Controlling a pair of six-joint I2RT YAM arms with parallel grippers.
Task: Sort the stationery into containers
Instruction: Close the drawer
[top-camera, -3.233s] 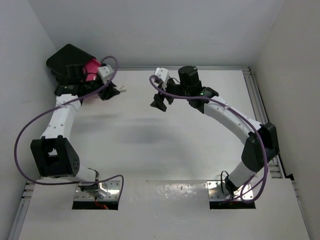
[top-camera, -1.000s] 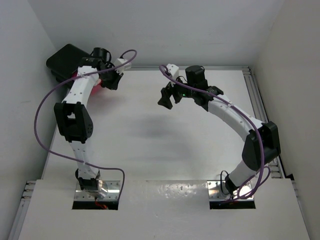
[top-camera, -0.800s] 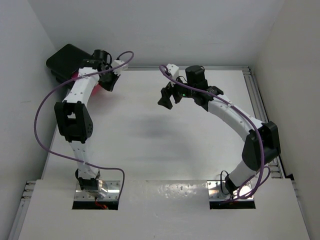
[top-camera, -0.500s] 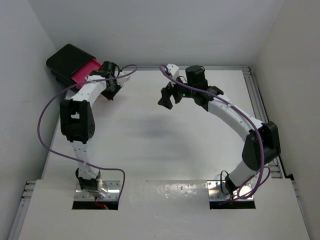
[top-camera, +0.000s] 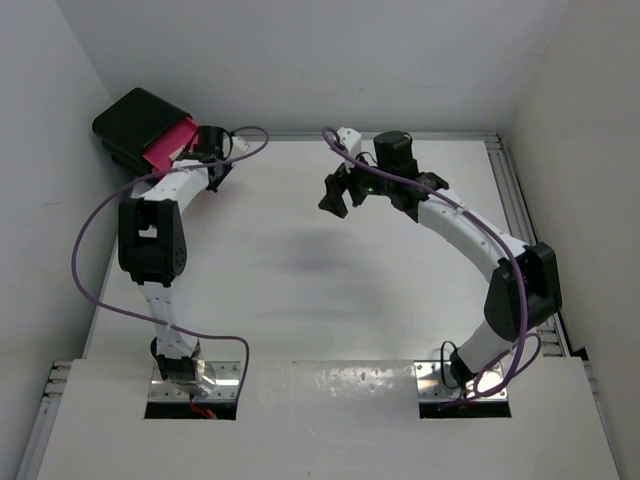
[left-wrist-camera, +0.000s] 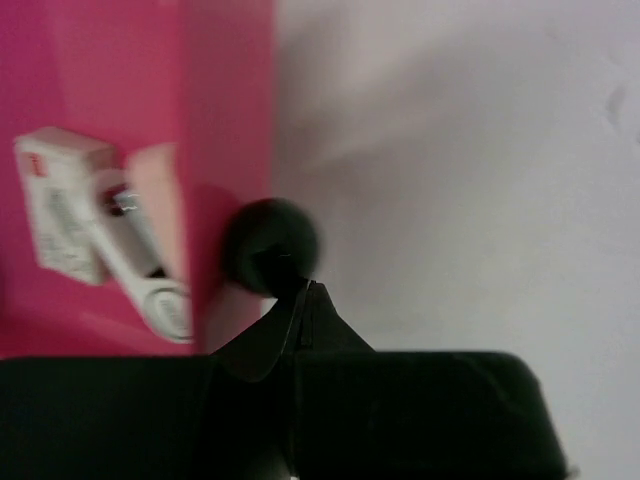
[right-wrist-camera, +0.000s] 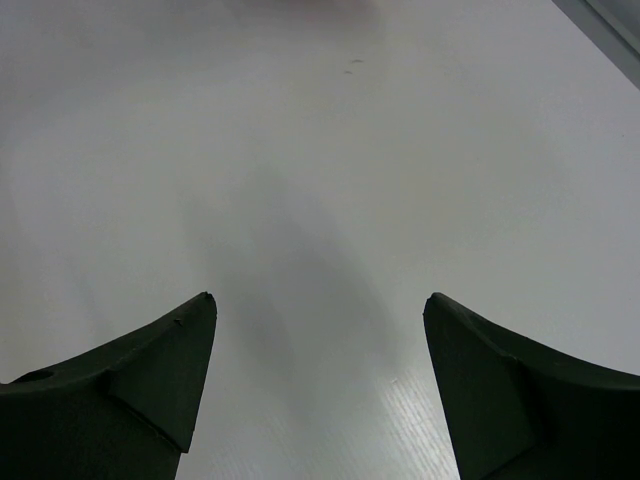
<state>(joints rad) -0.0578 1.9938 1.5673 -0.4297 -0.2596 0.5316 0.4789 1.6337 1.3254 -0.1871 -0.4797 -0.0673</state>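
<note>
The drawer (left-wrist-camera: 120, 150) is showing hot pink, its knob (left-wrist-camera: 270, 247) glossy black. Inside, at nine o'clock, a white block (left-wrist-camera: 60, 205) is carrying a small red mark beside a pale pinkish block (left-wrist-camera: 155, 185). The cabinet (top-camera: 135, 115) is gleaming black, the worktop (top-camera: 320, 290) glowing plain white.

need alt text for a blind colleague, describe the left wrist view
The shut left gripper has its tip at the black knob of an open pink drawer. A white block and a pale item lie inside; white table at right.
</note>
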